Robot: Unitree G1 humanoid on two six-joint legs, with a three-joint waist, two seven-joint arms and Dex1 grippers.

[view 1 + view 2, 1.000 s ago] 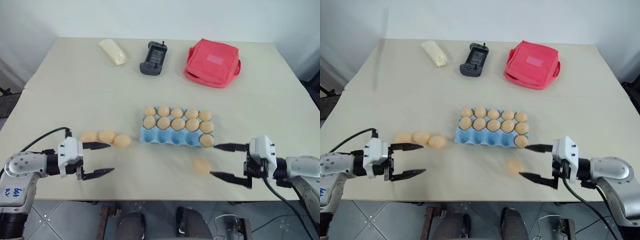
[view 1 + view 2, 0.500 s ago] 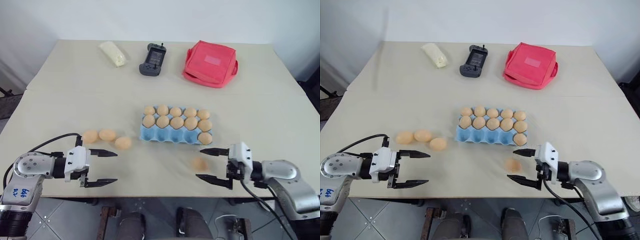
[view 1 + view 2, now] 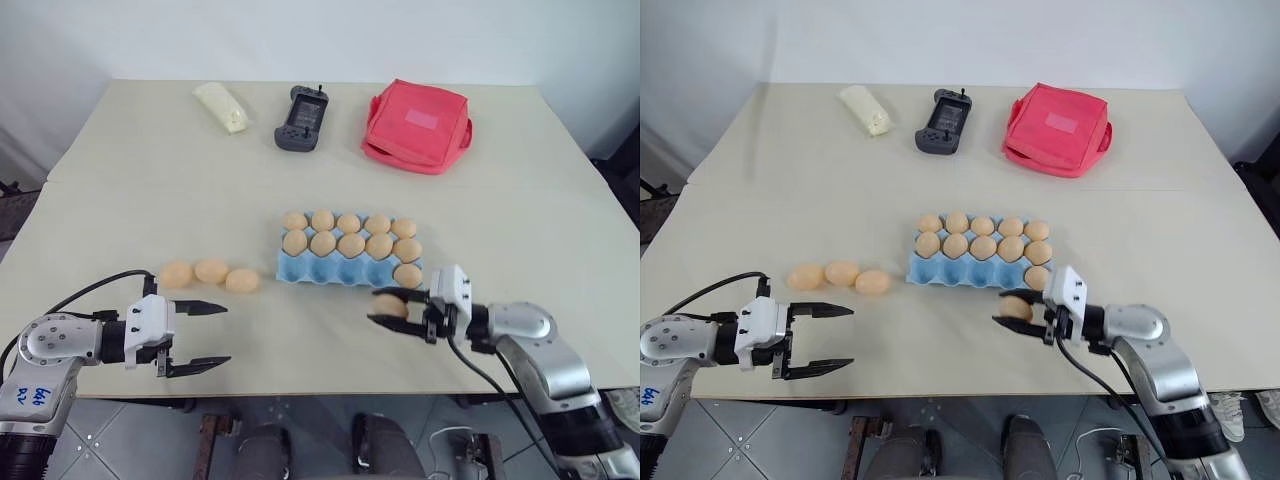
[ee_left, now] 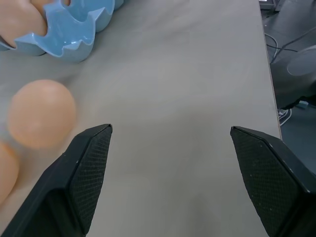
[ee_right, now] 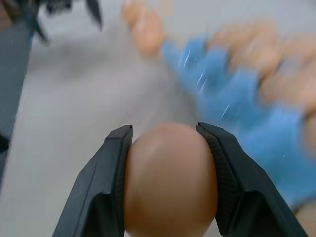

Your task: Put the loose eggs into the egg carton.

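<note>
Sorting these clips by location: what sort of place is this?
Probably an indoor test or lab space: a plain beige table against a bare white wall, tiled floor below, and assorted props like a red pouch and handheld controller.

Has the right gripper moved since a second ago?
Yes. The right gripper has come in leftward along the table's near edge, toward the carton, and shut on the egg lying there.
</note>
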